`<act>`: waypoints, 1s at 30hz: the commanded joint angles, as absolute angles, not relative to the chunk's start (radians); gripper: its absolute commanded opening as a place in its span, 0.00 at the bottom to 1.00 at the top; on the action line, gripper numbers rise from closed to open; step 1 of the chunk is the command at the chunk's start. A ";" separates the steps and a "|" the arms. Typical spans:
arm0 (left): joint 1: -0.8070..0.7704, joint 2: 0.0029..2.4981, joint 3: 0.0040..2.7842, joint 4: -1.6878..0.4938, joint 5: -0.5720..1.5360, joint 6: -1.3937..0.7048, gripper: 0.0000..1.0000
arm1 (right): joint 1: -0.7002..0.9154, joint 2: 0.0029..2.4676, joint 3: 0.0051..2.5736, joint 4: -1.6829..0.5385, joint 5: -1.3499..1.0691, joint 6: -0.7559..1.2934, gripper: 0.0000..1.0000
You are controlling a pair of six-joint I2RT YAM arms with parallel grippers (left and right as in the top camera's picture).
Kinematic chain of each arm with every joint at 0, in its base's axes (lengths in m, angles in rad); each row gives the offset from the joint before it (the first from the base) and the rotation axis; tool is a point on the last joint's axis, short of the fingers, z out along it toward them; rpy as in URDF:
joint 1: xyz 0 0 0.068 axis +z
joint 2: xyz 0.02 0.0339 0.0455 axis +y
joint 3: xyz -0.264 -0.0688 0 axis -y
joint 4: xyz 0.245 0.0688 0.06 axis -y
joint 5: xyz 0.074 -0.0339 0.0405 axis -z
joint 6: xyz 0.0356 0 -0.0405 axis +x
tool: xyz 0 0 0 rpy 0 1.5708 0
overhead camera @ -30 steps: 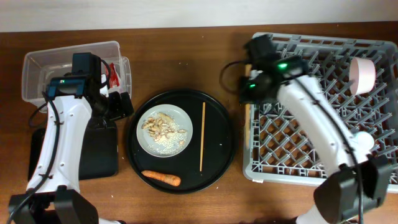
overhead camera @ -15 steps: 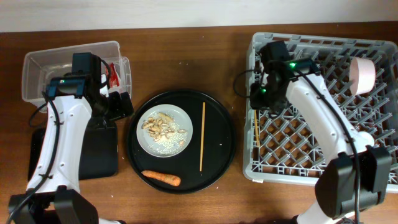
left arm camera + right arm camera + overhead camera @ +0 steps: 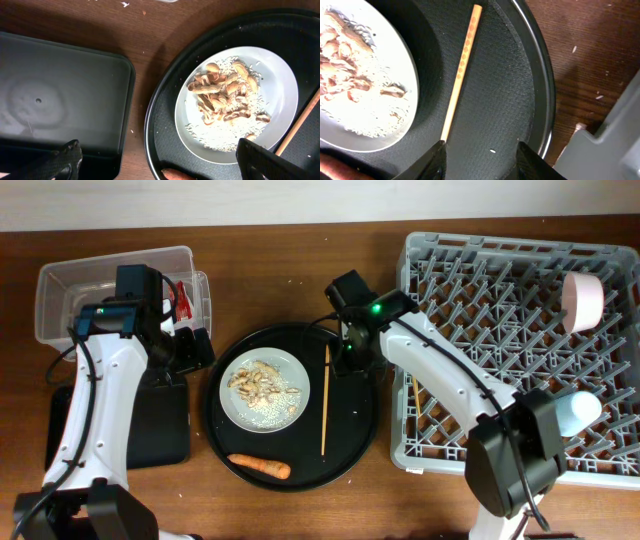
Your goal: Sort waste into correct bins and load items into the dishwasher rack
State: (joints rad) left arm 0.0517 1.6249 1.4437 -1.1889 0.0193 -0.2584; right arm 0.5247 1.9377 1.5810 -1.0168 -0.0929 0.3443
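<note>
The round black tray (image 3: pixel 355 430) holds a scrap-laden plate (image 3: pixel 290 370), carrot (image 3: pixel 260 467) and chopstick (image 3: pixel 325 400). The dish rack (image 3: pixel 480 280) holds a pink bowl (image 3: pixel 583 302). Fingers apart and empty on left gripper (image 3: pixel 157 150) and right gripper (image 3: pixel 480 150).

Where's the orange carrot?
In the overhead view, the orange carrot lies on the large round black tray, near its bottom-left rim, below the round pale grey plate.

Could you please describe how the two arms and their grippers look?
The left arm and the right arm have white curved shells with black joints, and thin black cables loop beside them. A small green light glows near each wrist. The fingers are matte black.
</note>
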 commanded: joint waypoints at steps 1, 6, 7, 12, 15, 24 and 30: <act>0.048 1.609 1.441 -1.190 0.023 -0.262 0.98 | 0.556 2.017 1.586 -1.016 -0.106 0.382 0.46; 0.048 1.609 1.441 -1.190 0.023 -0.262 0.98 | 0.624 2.133 1.586 -0.972 -0.124 0.426 0.48; 0.048 1.609 1.441 -1.190 0.023 -0.262 0.98 | 0.635 2.149 1.586 -0.963 -0.124 0.432 0.48; 0.048 1.609 1.441 -1.190 0.023 -0.262 0.98 | 0.661 2.201 1.586 -0.951 -0.083 0.517 0.47; 0.048 1.609 1.441 -1.190 0.023 -0.262 0.98 | 0.661 2.222 1.584 -0.957 -0.067 0.542 0.43; 0.048 1.609 1.441 -1.190 0.023 -0.262 0.98 | 0.661 2.230 1.581 -0.998 -0.057 0.612 0.04; 0.048 1.609 1.441 -1.190 0.023 -0.262 0.98 | 0.657 2.159 1.636 -1.038 -0.060 0.577 0.04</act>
State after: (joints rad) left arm 0.0517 1.6249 1.4437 -1.1889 0.0193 -0.2584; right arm 0.6514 2.1746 1.6047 -1.0161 -0.0448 0.5968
